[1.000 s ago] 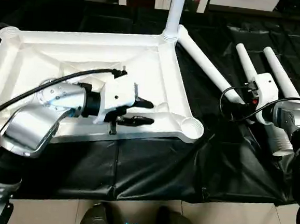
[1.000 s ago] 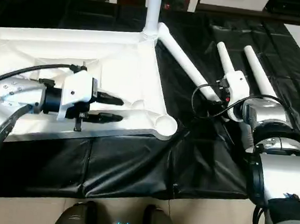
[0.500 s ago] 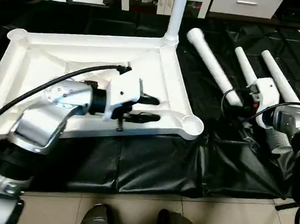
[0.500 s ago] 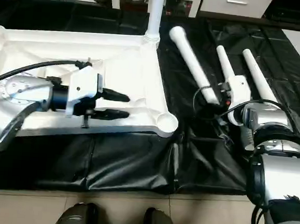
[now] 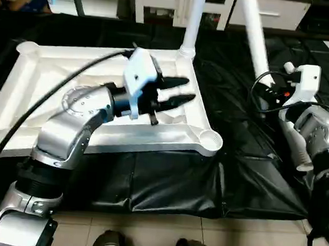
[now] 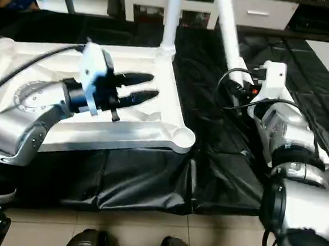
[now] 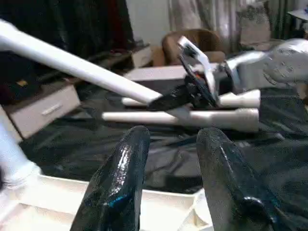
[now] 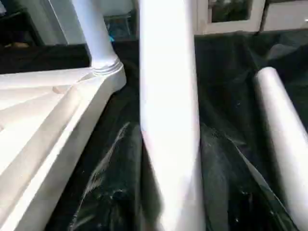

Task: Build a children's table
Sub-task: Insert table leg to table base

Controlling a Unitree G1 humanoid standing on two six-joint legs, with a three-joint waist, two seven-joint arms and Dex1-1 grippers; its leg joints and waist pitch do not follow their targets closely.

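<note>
The lifted leg (image 5: 253,27) is long and the right gripper (image 7: 192,98) grips it near one end only, so it could swing and knock the leg (image 5: 193,17) already standing in the far corner socket, or slip in the jaws. The left gripper (image 5: 175,93) hovers with its jaws apart and empty over the table top (image 5: 42,79). The top lies upside down on the black sheet (image 5: 166,174), white, ribbed, its near corner socket (image 5: 210,140) empty. Two more legs (image 7: 192,117) lie beside the top.
</note>
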